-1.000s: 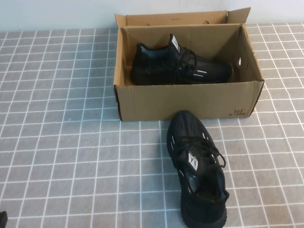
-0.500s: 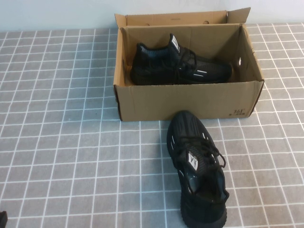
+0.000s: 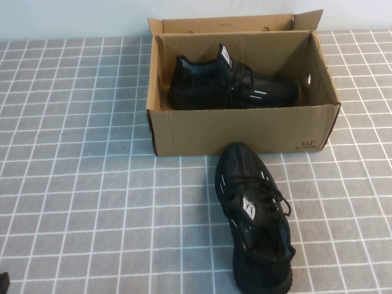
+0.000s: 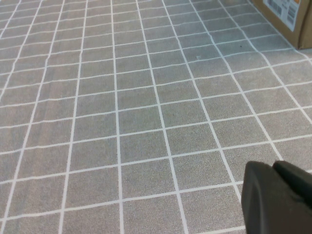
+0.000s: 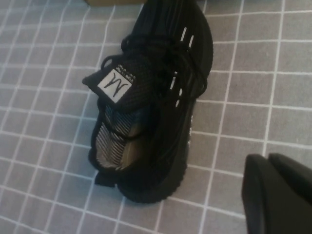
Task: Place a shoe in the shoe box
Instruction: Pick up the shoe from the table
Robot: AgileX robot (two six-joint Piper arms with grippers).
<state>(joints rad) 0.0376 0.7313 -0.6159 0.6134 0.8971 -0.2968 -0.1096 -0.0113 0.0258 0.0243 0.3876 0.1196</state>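
Observation:
A brown cardboard shoe box (image 3: pixel 245 131) stands open at the back of the table, with its lid flap up behind it. One black knit shoe (image 3: pixel 233 86) sits inside it on its sole. The matching shoe (image 3: pixel 254 214) stands on the table in front of the box, toe toward the box. It also shows in the right wrist view (image 5: pixel 151 102), with its white tongue label up. My right gripper (image 5: pixel 268 157) is shut and empty, off to the side of that shoe and apart from it. My left gripper (image 4: pixel 273 165) is shut and empty over bare tiles, far from both shoes.
The table is covered by a grey cloth with a white grid (image 3: pixel 92 184). A corner of the box with a printed label shows in the left wrist view (image 4: pixel 287 19). A dark bit of my left arm (image 3: pixel 3 283) shows at the near left corner.

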